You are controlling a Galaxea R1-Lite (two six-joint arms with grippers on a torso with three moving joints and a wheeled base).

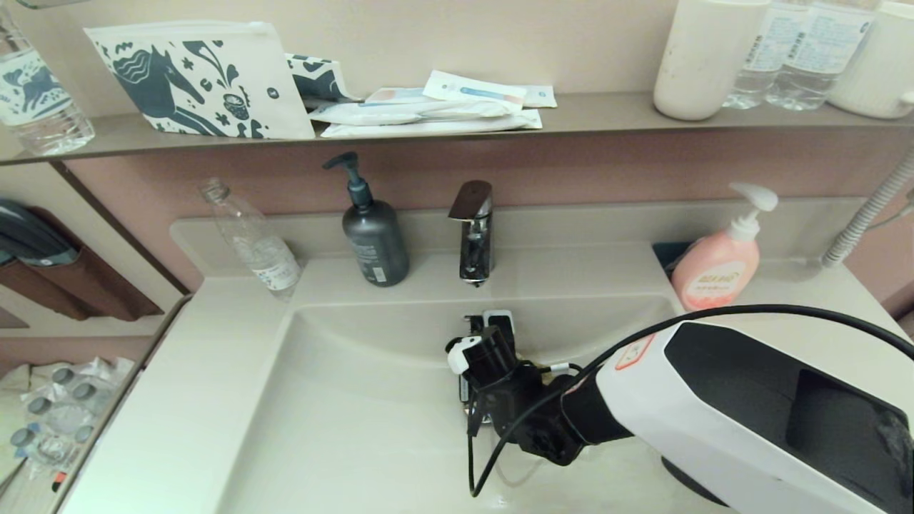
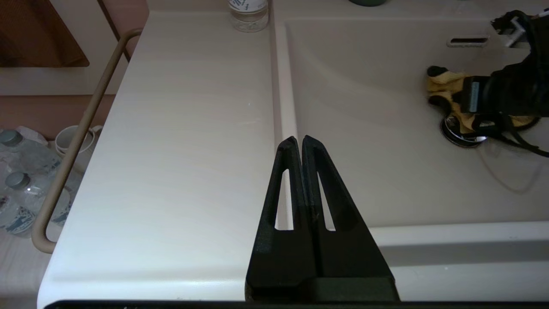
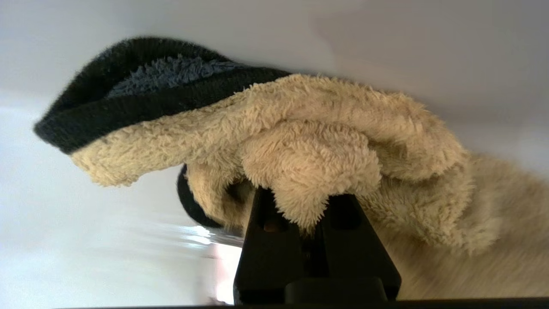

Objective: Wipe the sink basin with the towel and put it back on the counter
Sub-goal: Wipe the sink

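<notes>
- Right gripper (image 3: 306,206) is down inside the sink basin (image 1: 357,428), right of centre, fingers clamped on a bunched fold of the towel (image 3: 309,146).
- Towel: mustard-yellow terry with black edging, pressed against the basin floor; from the left wrist view it (image 2: 446,83) sits over and just beside the chrome drain plug (image 2: 461,135), below the slot overflow (image 2: 467,41).
- Left gripper (image 2: 299,141) hovers over the near-left edge where counter (image 2: 171,150) meets basin, fingers closed together, holding nothing.
- Far counter rim, left to right: clear plastic bottle (image 1: 250,239), dark grey pump bottle (image 1: 373,235), chrome faucet (image 1: 473,232), pink soap bottle (image 1: 717,264).
- Labels on the bottles: printing present, not legible.
- Wall shelf (image 1: 600,114): pouch with blue horse print (image 1: 200,78), flat white sachets (image 1: 428,111), white cup (image 1: 703,57), water bottles (image 1: 807,50).
</notes>
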